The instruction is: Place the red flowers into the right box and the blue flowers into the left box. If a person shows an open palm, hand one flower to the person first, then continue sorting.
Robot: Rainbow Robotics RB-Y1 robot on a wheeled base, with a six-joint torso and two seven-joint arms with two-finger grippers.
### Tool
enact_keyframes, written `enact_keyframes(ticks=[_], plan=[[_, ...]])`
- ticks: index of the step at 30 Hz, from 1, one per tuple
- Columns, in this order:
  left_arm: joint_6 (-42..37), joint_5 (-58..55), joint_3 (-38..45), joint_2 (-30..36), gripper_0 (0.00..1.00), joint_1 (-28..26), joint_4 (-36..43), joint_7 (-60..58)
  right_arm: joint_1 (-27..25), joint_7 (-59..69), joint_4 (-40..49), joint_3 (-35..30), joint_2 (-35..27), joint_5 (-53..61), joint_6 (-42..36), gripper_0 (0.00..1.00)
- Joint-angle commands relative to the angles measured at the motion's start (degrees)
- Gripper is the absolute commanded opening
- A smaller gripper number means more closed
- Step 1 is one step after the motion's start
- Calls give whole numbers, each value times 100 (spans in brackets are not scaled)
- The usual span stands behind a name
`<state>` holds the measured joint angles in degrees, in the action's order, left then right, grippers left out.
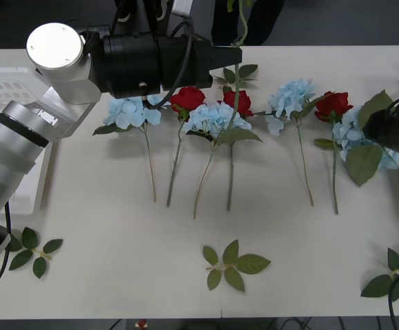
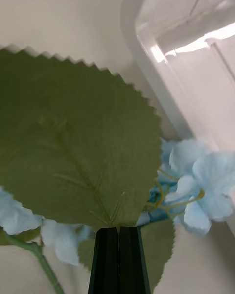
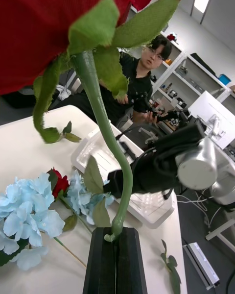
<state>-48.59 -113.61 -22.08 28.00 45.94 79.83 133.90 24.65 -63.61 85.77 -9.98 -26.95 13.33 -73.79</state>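
We are gripping a rose [image 3: 58,24] in the left gripper [image 3: 116,237] and nothing in the right gripper [image 2: 119,235]; most flowers are lying unsorted mid-table.

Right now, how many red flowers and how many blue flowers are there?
Red flowers: 4 (3 on the table, 1 in the left gripper)
Blue flowers: 4 (all on the table)
Total: 8

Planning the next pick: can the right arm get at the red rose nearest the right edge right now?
Probably yes. The right gripper is empty, so it is free to grip, and that red rose lies close beside it.
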Motion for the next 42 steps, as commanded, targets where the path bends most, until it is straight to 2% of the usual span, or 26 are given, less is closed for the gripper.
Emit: enact_keyframes(ticks=[1,4,5,7,10,11,16,21,25,31,35,37,42], plan=[[34,-100,63,-14,0,38,200,66,-22,-126,72,-22,-161,64,-13,9],[34,-100,63,-14,0,29,208,66,-22,-152,230,-189,-170,381,-171,54],[34,-100,63,-14,0,29,200,66,-22,-187,318,-277,-161,539,-233,73],[43,-100,63,-14,0,29,200,66,-13,-205,511,-409,-170,829,-356,84],[34,-109,63,-14,0,29,200,66,-4,-231,916,-664,-161,1286,-698,89],[34,-109,63,-5,0,29,200,66,13,-249,1153,-822,-170,1550,-980,95],[43,-126,63,4,0,29,200,66,101,-301,1909,-1393,-205,2666,-1841,96],[34,-135,63,13,0,29,200,58,119,-354,2199,-1648,-346,4204,-2043,96],[43,-153,63,21,0,29,200,58,198,-626,2260,-1235,-328,4889,-1428,96],[43,-179,63,21,0,20,200,66,488,-1532,1795,-22,-126,5338,-180,95],[43,-188,63,21,1,20,200,66,540,-2165,1548,400,-170,5777,66,95],[34,-197,63,13,1,20,200,66,540,-2402,1548,435,-311,5856,-153,95],[34,-223,63,21,0,20,200,66,540,-2841,1381,-259,-425,6463,-1305,96]])
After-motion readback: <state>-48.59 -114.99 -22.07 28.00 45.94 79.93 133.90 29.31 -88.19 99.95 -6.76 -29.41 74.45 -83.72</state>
